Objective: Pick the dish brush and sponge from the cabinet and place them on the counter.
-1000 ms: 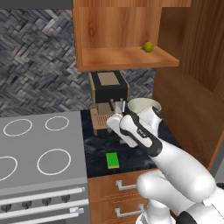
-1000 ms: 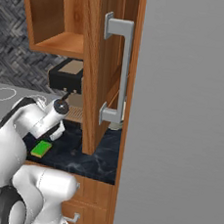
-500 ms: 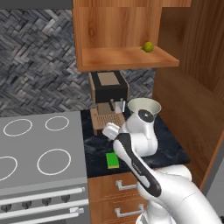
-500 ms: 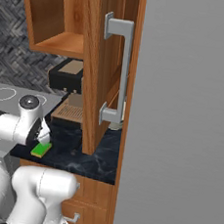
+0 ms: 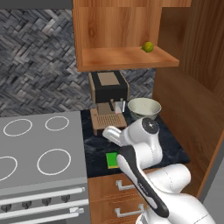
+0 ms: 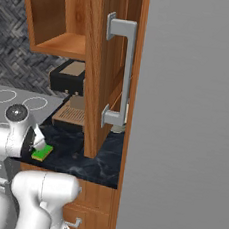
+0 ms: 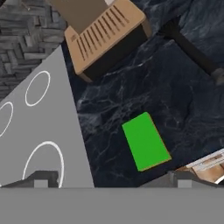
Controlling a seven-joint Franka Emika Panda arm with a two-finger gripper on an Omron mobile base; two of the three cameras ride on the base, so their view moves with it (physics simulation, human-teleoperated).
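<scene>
The sponge [image 7: 145, 141] is bright green with a thin yellow edge; beneath it the counter [image 7: 175, 87] is glossy black, veined grey-white; beside the sponge the stovetop [image 7: 39, 131] is flat grey with white rings; the cabinet [image 5: 118, 30] above is warm brown wood, holding a yellow-green fruit [image 5: 148, 47].

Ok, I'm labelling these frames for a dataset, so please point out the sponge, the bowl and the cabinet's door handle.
sponge [image 7: 145, 141], hand view, middle of its green top face.
bowl [image 5: 144, 108], left base view, its pale inner wall.
door handle [image 6: 126, 72], right base view, mid-length of the grey bar.

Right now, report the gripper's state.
Gripper: open, holding nothing, above the sponge lying on the counter.
</scene>
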